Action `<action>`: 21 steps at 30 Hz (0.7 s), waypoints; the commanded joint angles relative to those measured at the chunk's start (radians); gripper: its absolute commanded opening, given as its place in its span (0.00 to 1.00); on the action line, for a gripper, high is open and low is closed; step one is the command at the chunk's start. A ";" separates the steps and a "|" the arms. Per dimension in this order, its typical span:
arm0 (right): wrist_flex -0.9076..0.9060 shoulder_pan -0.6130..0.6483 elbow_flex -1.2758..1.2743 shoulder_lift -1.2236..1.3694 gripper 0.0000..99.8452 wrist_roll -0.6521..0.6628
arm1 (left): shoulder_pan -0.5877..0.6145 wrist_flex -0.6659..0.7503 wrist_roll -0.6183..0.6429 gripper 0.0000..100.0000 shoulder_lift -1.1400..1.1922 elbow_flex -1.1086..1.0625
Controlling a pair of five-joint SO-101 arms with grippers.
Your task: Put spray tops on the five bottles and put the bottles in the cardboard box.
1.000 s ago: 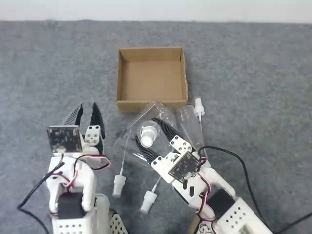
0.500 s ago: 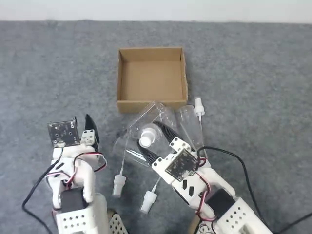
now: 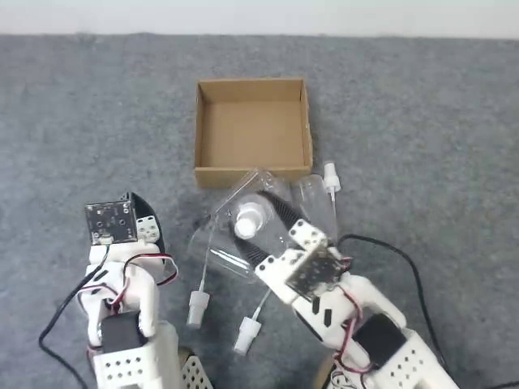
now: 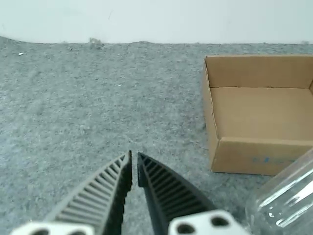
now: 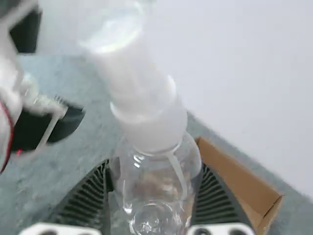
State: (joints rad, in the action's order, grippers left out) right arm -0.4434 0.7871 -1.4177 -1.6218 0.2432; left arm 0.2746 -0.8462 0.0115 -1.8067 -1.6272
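Note:
My right gripper (image 3: 261, 232) is shut on a clear bottle (image 3: 258, 212) that carries a white spray top (image 3: 246, 219). In the right wrist view the bottle (image 5: 155, 205) stands between the gripper's (image 5: 152, 172) ribbed fingers, its spray top (image 5: 146, 122) pointing up towards the camera. More clear bottles (image 3: 312, 198) lie on the carpet around it, just in front of the cardboard box (image 3: 253, 166), which has nothing in it. My left gripper (image 3: 146, 215) is shut with nothing in it, left of the bottles; its fingertips (image 4: 131, 164) almost touch, with the box (image 4: 259, 156) beyond.
Two loose spray tops (image 3: 197, 306) (image 3: 246, 332) with long tubes lie on the grey carpet between the arms. Another spray top (image 3: 330, 177) lies right of the box's near corner. A bottle (image 4: 288, 200) lies close beside the left gripper.
The left gripper has gone from open to shut and drawn back towards its base. The right gripper has stayed shut on the bottle and turned with it, rising a little.

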 commanded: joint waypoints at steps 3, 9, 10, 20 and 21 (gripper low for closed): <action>-0.002 -0.051 0.209 0.010 0.01 0.012 | 0.005 0.003 -0.011 0.01 -0.021 0.013; 0.035 -0.051 0.405 0.262 0.01 0.005 | 0.005 0.003 -0.012 0.01 -0.021 0.013; 0.059 -0.051 0.431 0.312 0.01 0.005 | 0.005 0.003 -0.012 0.01 -0.021 0.013; 0.269 -0.051 0.589 0.723 0.01 0.006 | 0.006 0.003 -0.014 0.01 -0.021 0.010; 0.289 -0.053 0.598 0.759 0.01 0.008 | 0.006 0.003 -0.014 0.01 -0.021 0.010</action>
State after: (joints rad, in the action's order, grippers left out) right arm -0.2286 0.7488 -0.9114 -0.9452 0.2417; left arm 0.2746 -0.8462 0.0069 -1.8067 -1.6272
